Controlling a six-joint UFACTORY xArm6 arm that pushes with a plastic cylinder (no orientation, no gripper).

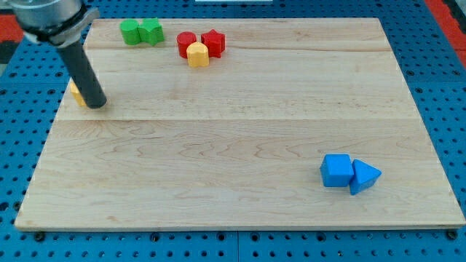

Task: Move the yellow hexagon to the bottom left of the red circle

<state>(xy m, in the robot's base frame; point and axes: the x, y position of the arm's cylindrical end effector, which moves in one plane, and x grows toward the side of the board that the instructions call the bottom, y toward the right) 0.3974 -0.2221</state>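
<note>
Down at the view's left, our rod (81, 69) slants across the board and my tip (98, 104) sits on the wood near the left edge. No jaws on this arm, just the bare rod end, and it holds nothing. Right beside the rod, partly hidden behind it, we catch a sliver of a yellow block (76, 93); its shape we cannot make out.

Up toward the view's top, a yellow heart-like block sits tucked against the red circle (186, 43), touching it from the lower right. On the heart-like block's other side, the red star (212, 42) presses in from the upper right. So the three huddle together, with the heart-like block in front, nearest the view's bottom. My tip is well apart from that cluster, off to its lower left.

Further left along the top edge, we have two green blocks touching each other: a green round one (131, 32) and a green star-like one (151, 30).

Far away at the lower right, a blue cube (336, 170) and a blue triangle (363, 177) rest side by side, touching.

All of this lies on the pale wooden board (240, 145), which sits on a blue pegboard (14, 145).
</note>
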